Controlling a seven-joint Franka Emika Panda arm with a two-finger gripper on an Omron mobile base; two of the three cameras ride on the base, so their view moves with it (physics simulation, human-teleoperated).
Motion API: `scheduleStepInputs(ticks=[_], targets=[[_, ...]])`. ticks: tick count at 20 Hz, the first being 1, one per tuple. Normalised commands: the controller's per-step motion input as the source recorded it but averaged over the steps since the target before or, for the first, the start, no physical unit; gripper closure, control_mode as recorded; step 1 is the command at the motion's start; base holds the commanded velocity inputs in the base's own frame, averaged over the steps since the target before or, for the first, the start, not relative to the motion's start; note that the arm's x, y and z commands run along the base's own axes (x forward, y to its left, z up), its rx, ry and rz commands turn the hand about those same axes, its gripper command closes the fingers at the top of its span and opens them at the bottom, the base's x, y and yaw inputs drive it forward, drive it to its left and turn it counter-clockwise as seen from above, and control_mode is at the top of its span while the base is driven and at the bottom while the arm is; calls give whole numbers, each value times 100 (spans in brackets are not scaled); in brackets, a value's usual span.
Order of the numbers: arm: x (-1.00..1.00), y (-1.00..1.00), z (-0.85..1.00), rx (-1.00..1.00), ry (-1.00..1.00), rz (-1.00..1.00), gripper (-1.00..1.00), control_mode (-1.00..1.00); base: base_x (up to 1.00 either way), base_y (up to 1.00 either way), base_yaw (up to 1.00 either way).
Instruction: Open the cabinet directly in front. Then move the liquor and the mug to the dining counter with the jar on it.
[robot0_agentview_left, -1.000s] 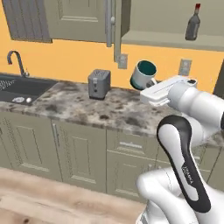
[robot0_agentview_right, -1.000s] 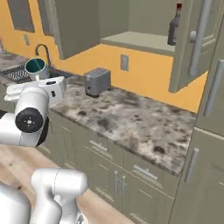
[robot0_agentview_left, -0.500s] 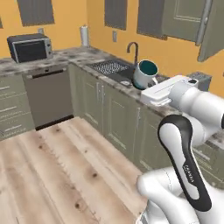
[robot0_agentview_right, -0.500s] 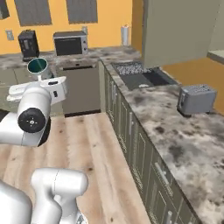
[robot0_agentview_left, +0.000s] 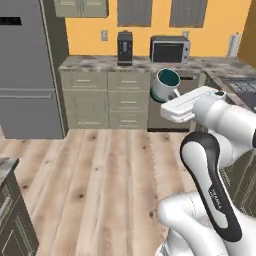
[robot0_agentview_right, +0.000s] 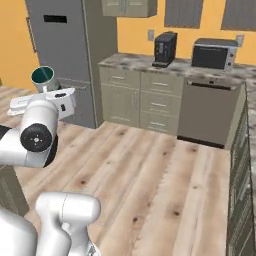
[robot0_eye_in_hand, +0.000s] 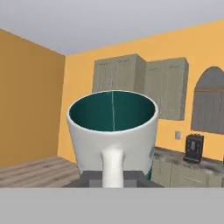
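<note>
- A small white mug with a teal inside and a loop handle (robot0_agentview_left: 166, 84) is held above the wooden plank floor (robot0_agentview_left: 100, 175), clamped in the jaws of the white arm's two-finger gripper (robot0_agentview_left: 172, 97); the jaws are closed on the mug's handle side.
- In the hand view the mug (robot0_eye_in_hand: 113, 131) is seen upright, its handle turned toward the camera and its teal hollow open at the top.
- In the right base view the same mug (robot0_agentview_right: 43, 79) is carried at the end of the arm, in front of a tall grey refrigerator (robot0_agentview_right: 60, 55).
- Across the floor, a speckled marble table (robot0_agentview_left: 100, 62) over grey-beige drawer cabinets (robot0_agentview_left: 107, 97) bears a black coffee machine (robot0_agentview_left: 124, 48) and, well apart to its right, a dark microwave oven (robot0_agentview_left: 170, 49).
- A white paper towel roll (robot0_agentview_left: 233, 45) stands at the far right of that table, against the orange wall (robot0_agentview_left: 135, 34).
- Grey-beige wall cabinets (robot0_eye_in_hand: 140, 89) are seen behind the mug in the hand view.
</note>
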Motion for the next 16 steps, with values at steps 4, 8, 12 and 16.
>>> scheduleStepInputs(ticks=[4,8,12,16], targets=[[0,0,0,0,0,0,100,100,0,0,99],[0,0,0,0,0,0,100,100,0,0,99],[0,0,0,0,0,0,100,100,0,-10,88],[0,0,0,0,0,0,100,100,2,-16,85]])
